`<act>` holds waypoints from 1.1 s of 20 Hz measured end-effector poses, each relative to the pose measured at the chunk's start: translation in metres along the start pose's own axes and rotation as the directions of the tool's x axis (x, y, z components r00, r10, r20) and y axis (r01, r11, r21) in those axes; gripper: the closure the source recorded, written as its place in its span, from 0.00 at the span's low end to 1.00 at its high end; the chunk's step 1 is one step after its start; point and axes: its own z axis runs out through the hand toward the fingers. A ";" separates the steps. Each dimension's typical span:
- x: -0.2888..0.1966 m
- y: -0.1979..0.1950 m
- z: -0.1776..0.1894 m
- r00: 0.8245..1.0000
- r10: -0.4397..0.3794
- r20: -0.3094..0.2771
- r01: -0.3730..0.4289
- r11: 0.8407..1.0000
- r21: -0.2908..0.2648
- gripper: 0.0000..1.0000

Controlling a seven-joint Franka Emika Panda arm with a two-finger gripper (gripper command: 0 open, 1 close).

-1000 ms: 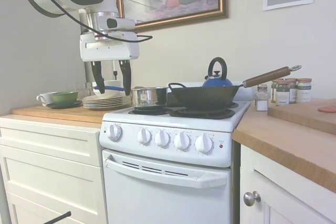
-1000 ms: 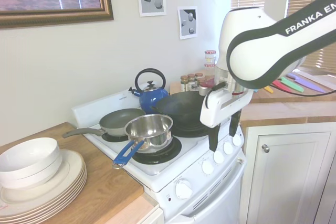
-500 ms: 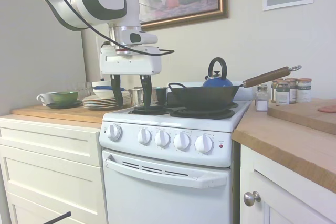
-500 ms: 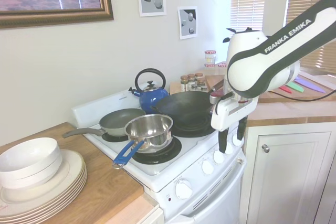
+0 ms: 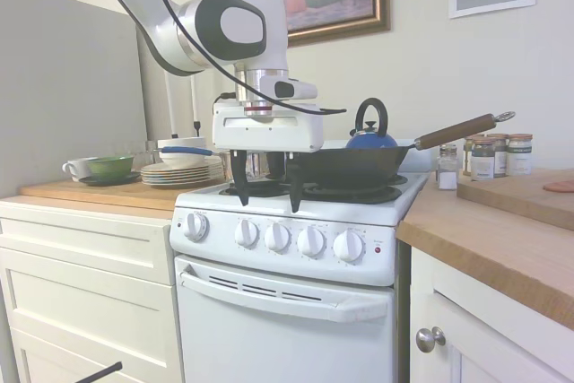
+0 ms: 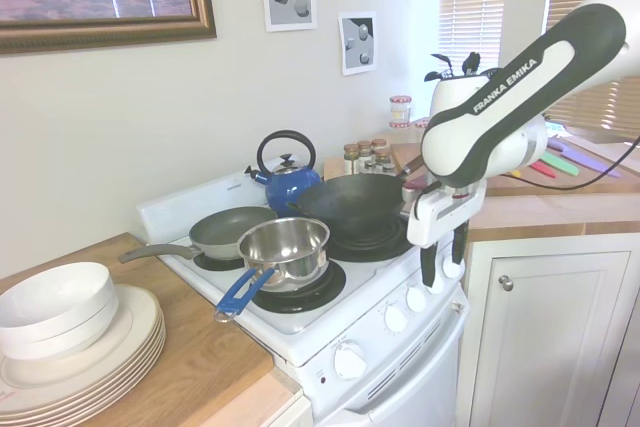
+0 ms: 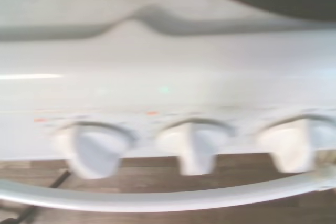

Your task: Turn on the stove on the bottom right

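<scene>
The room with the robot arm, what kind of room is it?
Most likely a home kitchen. There is a white stove with a blue kettle and a black wok on its burners, a stack of plates on a wooden counter, and spice jars.

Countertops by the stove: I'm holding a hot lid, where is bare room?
Bare wood right of the stove, in front of the spice jars. Left counter is crowded with plates; every burner holds cookware.

Stove (image 5: 287, 221) top carries wok (image 5: 350, 166), kettle (image 5: 370, 136) behind it, steel pot (image 6: 285, 247) and pan (image 6: 230, 230) left of wok.
</scene>
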 end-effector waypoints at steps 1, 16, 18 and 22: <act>0.005 0.006 0.000 1.000 0.002 -0.004 -0.002 1.000 -0.007 1.00; 0.040 0.026 -0.003 0.998 -0.020 -0.056 0.016 0.997 -0.074 1.00; 0.042 0.023 -0.005 0.998 -0.022 -0.065 0.017 0.997 -0.079 1.00; 0.047 0.020 -0.005 0.995 -0.016 -0.097 0.005 0.994 -0.108 1.00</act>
